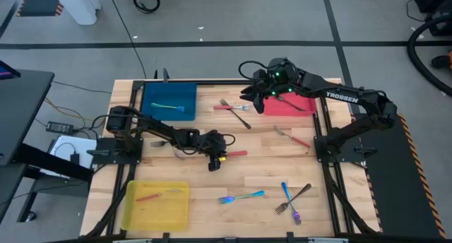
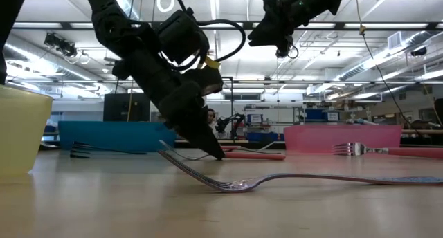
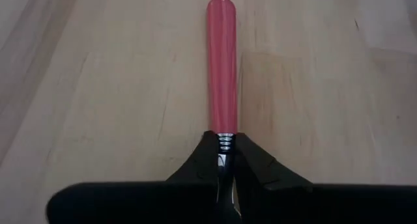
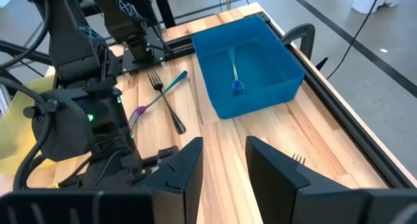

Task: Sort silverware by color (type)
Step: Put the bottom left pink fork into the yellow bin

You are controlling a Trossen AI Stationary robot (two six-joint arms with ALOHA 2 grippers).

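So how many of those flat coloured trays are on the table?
3, seen from above: a blue square plastic tray upper left, a red square plastic tray upper right, a yellow square plastic tray lower left. None looks hidden.

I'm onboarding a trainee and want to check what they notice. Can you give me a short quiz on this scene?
1. True or false: the left gripper has its fingers shut on a red-handled utensil that lies on the table.
2. The teal utensil lies in which tray: A yellow, B blue, C red?
3. Fill in: the right gripper, fingers open, hangs in the air nearest the ___ tray.

Key
1. True.
2. B, the blue tray.
3. Red: the red tray, which holds a dark fork.
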